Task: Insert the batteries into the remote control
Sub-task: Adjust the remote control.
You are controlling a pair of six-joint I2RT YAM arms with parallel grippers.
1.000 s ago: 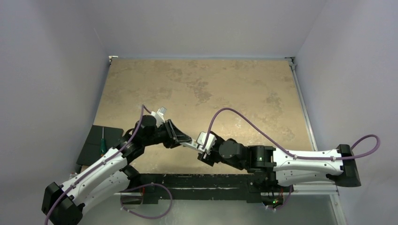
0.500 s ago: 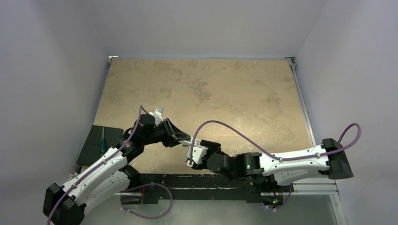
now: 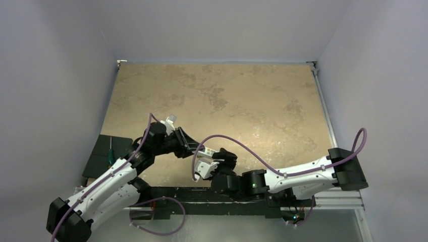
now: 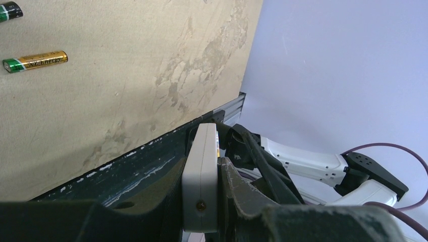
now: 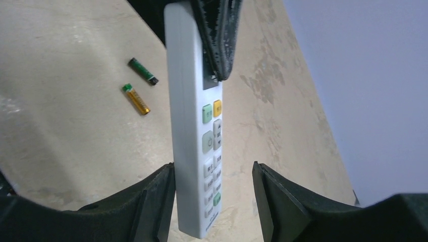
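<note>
My left gripper [image 3: 194, 146] is shut on the top end of the white remote control [image 3: 206, 151] and holds it above the table. In the left wrist view the remote [image 4: 201, 186] is clamped edge-on between my fingers [image 4: 237, 191]. My right gripper [image 5: 213, 201] is open around the remote's [image 5: 194, 126] button end; the left finger [image 5: 151, 201] lies against its side and the right finger stands apart. The dark battery [image 5: 143, 71] and the gold battery [image 5: 136, 99] lie side by side on the table below. Both also show in the left wrist view [image 4: 10, 10] [image 4: 35, 61].
A dark pad with a green-handled screwdriver [image 3: 109, 151] lies on the table's near left corner. A black rail [image 3: 202, 194] runs along the near edge by the arm bases. Walls close the table in on the left, back and right.
My right arm has turned and dropped a little, keeping its open gripper around the remote's free end. My left gripper has stayed nearly still, holding the remote.
</note>
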